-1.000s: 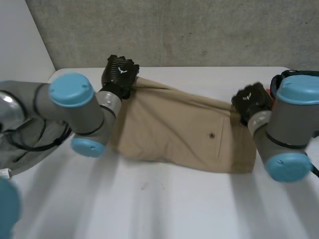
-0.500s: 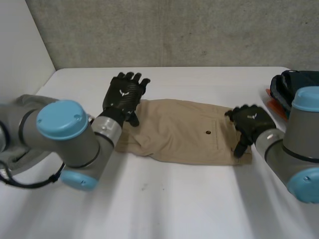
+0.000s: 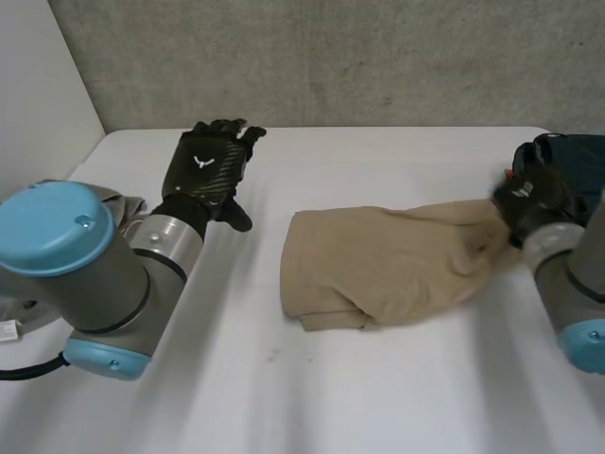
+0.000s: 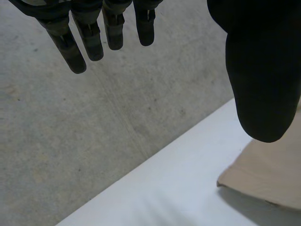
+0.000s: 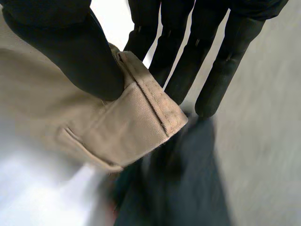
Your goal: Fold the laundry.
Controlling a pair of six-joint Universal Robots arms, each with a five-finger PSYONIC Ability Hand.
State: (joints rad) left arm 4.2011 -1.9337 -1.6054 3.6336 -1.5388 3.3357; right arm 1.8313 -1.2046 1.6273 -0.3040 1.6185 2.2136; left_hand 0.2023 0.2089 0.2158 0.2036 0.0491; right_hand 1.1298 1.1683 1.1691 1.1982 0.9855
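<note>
Tan shorts (image 3: 388,270) lie bunched on the white table (image 3: 312,397), stretched toward the right. My right hand (image 3: 531,199) is shut on their right end; in the right wrist view its thumb (image 5: 70,47) and fingers (image 5: 174,56) pinch the stitched waistband (image 5: 146,113). My left hand (image 3: 203,170) hovers open at the back left, apart from the shorts. In the left wrist view the left hand (image 4: 258,70) has straight fingers (image 4: 89,37) that hold nothing, and a corner of the tan shorts (image 4: 268,176) lies on the table past the thumb.
A pile of dark blue clothing (image 3: 567,156) sits at the table's right edge, right by my right hand, and appears under the waistband as dark cloth (image 5: 188,188). Grey cloth (image 3: 28,303) lies at the far left. A concrete wall (image 3: 331,57) backs the table.
My left hand let go of the shorts and opened. My right hand shut on the waistband and dragged the shorts rightward toward the dark pile, bunching them.
</note>
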